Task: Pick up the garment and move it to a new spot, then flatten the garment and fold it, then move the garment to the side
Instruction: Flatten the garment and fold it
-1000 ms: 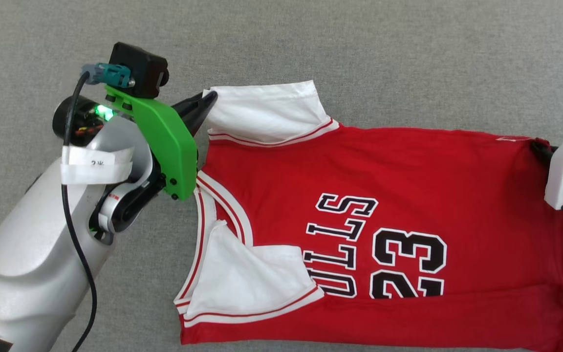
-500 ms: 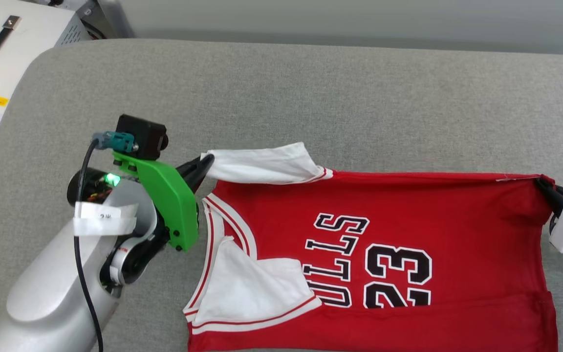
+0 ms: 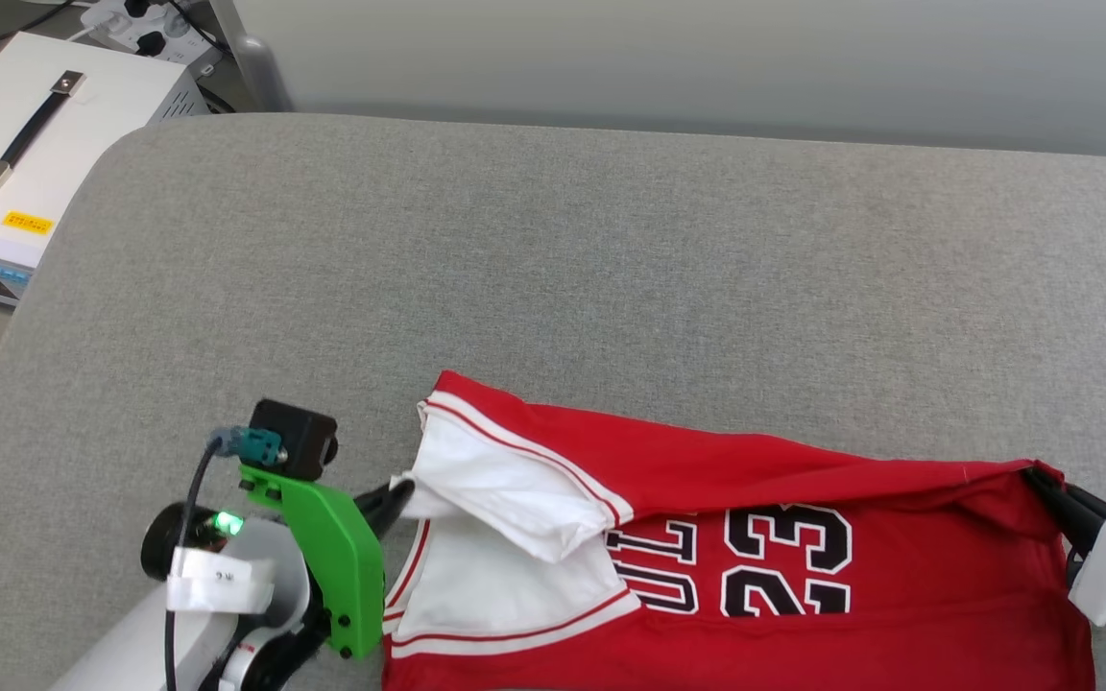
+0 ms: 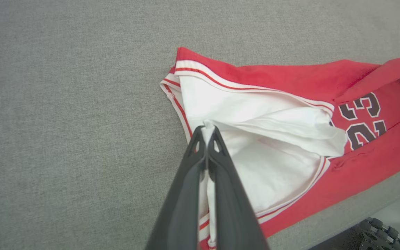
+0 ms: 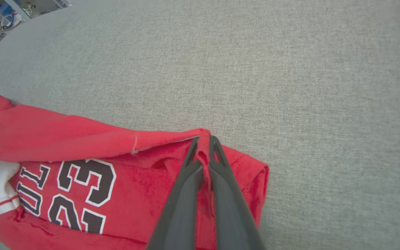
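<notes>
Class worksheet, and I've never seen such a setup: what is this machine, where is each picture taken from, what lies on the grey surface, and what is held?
It is a two-armed robot. The wide picture comes from a camera on its head, looking down; the other two come from cameras on its wrists. On the grey padded surface lies a red jersey with white sleeves and the number 23. The left gripper, two dark fingers, is shut on one sleeve; the right gripper is shut on the jersey's red corner at the opposite end.
</notes>
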Controlling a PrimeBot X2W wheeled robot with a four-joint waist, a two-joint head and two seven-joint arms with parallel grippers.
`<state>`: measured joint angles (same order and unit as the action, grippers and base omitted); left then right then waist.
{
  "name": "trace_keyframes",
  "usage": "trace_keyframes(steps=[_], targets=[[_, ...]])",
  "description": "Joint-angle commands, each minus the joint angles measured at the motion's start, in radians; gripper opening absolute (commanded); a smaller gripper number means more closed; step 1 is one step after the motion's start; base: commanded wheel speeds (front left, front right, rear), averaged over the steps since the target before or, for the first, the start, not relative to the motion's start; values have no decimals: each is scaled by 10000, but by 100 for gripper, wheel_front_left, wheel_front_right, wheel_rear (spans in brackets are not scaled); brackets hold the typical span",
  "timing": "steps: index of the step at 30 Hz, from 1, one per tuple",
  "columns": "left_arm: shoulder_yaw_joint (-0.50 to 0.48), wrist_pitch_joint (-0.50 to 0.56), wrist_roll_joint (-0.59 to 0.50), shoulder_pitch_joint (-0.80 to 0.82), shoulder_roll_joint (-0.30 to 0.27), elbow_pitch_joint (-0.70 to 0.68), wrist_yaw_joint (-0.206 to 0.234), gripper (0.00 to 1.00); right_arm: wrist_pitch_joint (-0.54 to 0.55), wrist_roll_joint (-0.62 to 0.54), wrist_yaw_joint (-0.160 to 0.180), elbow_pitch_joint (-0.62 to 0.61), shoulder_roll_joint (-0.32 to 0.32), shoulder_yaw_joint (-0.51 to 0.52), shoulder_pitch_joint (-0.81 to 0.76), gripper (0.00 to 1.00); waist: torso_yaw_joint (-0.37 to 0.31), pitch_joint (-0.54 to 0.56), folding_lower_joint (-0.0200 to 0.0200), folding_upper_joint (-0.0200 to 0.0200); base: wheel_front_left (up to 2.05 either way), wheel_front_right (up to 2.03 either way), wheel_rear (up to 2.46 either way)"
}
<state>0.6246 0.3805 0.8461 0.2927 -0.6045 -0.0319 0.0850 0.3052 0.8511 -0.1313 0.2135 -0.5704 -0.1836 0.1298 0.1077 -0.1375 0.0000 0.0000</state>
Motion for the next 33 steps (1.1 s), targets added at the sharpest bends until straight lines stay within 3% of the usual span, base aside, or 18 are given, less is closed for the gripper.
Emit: trace_keyframes(steps=[1,15,25,26,27,28,33], targets=[[82,68,36,-284,-94,-61,90,0,86,131,6,-146,-131,-43,-220,0,1,-3,0,0,0,0,0],[502,367,129,-944,-180,479,191,0,635,46,6,-1485,-1743,-1613,-993,0,-118,-77,0,0,0,0,0],[867,603,176,-1005,-44,1081,-38,0,351,-459,6,-1213,-2744,-2995,-822,0,-105,55,0,0,0,0,0],[919,645,168,-1011,-18,1129,-41,0,301,-504,6,-1122,-2759,-3057,-792,12,-101,66,0,0,0,0,0],[977,648,123,-1007,3,1189,-56,86,247,-476,6,-1003,-2720,-3112,-767,100,-98,82,0,0,0,0,0],[1012,620,81,-1001,27,1237,-64,100,213,-400,6,-956,-2659,-3169,-746,100,-98,98,0,0,0,0,0],[1062,387,23,-1091,169,1324,-18,100,171,225,6,-837,-2483,-3282,-705,100,-166,298,0,0,0,0,0]])
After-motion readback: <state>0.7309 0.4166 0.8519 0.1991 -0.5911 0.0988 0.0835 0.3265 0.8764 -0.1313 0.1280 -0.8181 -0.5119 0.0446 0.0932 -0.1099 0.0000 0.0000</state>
